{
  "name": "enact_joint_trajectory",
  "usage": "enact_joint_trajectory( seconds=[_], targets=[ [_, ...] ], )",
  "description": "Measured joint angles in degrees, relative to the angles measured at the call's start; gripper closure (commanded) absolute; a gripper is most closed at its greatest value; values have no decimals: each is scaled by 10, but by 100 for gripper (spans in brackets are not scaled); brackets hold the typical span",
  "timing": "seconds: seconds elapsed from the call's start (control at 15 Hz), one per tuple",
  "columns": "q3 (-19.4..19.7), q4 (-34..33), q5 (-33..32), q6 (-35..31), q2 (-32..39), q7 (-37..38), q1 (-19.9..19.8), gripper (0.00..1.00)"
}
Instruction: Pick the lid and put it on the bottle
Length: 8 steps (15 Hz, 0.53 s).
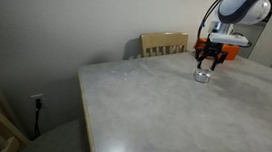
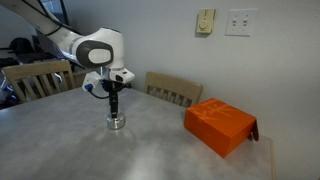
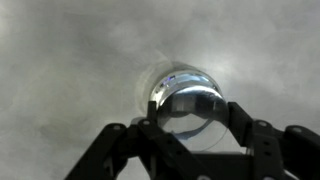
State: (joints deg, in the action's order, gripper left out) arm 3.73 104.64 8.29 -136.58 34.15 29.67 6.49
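- The arm reaches over the grey marbled surface [image 2: 160, 150], and its pincer [image 2: 116, 108] hangs straight down at the left-centre of the frame in an exterior view; in another exterior view the pincer [image 1: 208, 64] sits in the upper right.
- Directly beneath it stands the bottle [image 2: 117, 122], a small squat silvery jar, upright on the surface; in an exterior view the bottle [image 1: 203, 76] shows just under the dark fingertips.
- From the wrist view, the bottle [image 3: 187, 100] fills the centre of the frame, round and shiny, with the pincer [image 3: 190, 125] coming in from the bottom edge.
- The black fingers [image 3: 160, 130] stand on either side of the bottle's lower rim in that view, spread about as wide as the jar itself. Something is held between them, but I cannot tell whether it is the jar or the lid.
- The lid I cannot make out as a separate piece in any view; the bottle's top looks glossy and reflective, too blurred to say if a cap rests on it.
- An orange box [image 2: 220, 124] lies on the surface toward the right of the frame, well apart from the bottle.
- A wooden chair [image 2: 172, 90] stands behind the surface's far edge, between the arm and the box.
- A wall plate [image 2: 239, 22] sits in the upper right.
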Motion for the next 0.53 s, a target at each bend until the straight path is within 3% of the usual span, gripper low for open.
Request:
enact_joint_trajectory(
  seconds=[0.53],
  targets=[
    [0,-36,0,2,27,0,0,56]
  ],
)
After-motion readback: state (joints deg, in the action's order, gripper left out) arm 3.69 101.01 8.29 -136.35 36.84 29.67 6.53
